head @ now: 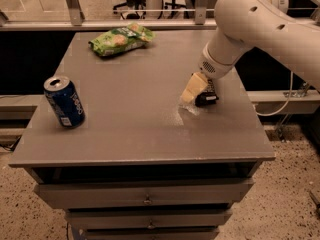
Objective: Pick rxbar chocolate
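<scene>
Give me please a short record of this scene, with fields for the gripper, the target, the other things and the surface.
gripper: low over the table's right side, right next to the rxbar chocolate
rxbar chocolate: dark, on the table, partly hidden behind the gripper
blue soda can: standing, front left
green snack bag: lying at the back
table: grey top, drawers below

Hand point(196, 95) by bar point(209, 99); can point(65, 102) left, bag point(120, 39) behind
</scene>
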`<state>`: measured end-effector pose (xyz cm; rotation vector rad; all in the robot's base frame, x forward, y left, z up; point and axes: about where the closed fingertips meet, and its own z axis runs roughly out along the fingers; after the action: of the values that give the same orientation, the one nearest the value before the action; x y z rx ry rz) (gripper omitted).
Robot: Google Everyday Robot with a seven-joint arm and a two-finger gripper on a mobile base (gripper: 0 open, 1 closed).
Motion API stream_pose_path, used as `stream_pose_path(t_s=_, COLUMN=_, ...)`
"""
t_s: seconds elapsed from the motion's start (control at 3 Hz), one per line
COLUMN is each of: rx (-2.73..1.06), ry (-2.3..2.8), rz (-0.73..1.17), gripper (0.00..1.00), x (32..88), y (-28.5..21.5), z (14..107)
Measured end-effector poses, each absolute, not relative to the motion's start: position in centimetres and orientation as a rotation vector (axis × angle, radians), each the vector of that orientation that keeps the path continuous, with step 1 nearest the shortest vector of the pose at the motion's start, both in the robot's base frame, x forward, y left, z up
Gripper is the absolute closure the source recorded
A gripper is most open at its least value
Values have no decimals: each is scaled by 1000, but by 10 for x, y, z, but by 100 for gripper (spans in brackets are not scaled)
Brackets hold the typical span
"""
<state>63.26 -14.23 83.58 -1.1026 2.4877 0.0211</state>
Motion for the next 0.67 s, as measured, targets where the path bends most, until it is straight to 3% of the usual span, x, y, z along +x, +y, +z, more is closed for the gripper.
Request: stream_pose_path(t_s=0.67, rx=-1045, ry=2507, rz=18, gripper=50, x=643, y=-151, z=830)
